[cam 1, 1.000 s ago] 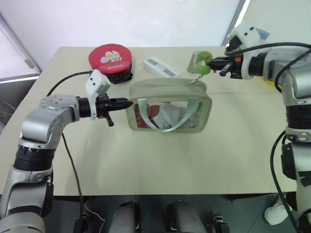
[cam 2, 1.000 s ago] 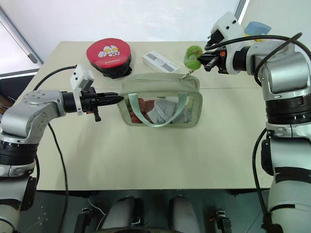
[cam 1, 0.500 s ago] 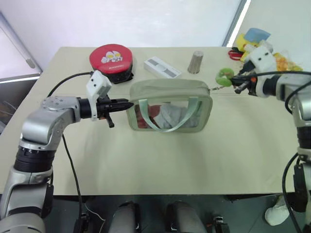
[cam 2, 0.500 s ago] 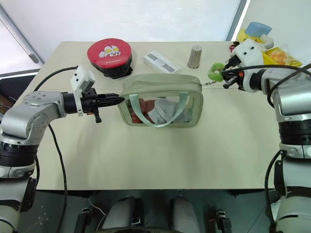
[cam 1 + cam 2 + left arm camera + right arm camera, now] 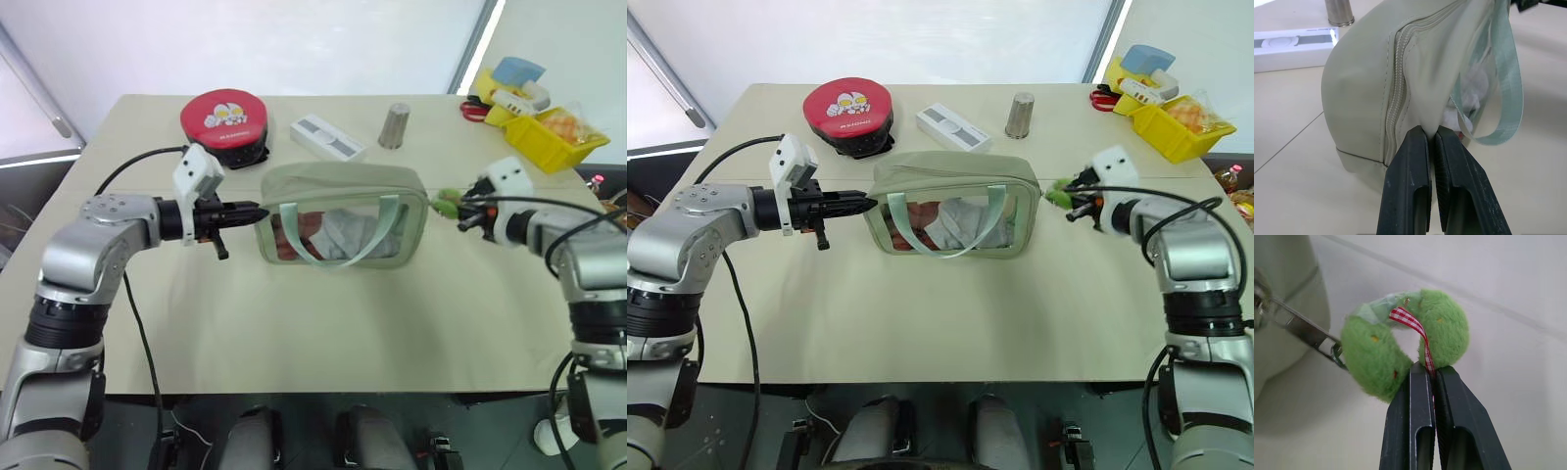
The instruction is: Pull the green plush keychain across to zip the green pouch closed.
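1. The table (image 5: 294, 333) carries everything, and the work sits at its middle, where both arms can reach in from opposite sides.
2. The green pouch (image 5: 343, 211) stands upright on its long edge at the centre, its clear window and looped strap facing the robot. Standing this way, the zipper along the top and down the ends is open to a sideways pull.
3. The left gripper (image 5: 247, 210) is clamped shut on the pouch's left end; in the left wrist view its fingers (image 5: 1415, 196) pinch a fold of fabric just beside the zipper seam. I judge it serves as an anchor, so the bag holds against the pull.
4. The right gripper (image 5: 460, 209) is off the pouch's right end, low near the tabletop. Its fingers (image 5: 1420, 426) are closed on the red checked ribbon and fuzzy edge of the charm.
5. The green plush keychain (image 5: 1405, 342), a ring-shaped charm, hangs just past the pouch's right end, joined by a small metal link to the zipper pull. With the pull at that end, the zip looks drawn fully or nearly across.
6. Well behind the pouch, clear of the work, lie a round red-and-black case (image 5: 226, 122), a white box (image 5: 327, 136) and a metal cup (image 5: 395, 125); a yellow bin (image 5: 539, 127) sits at the far right.
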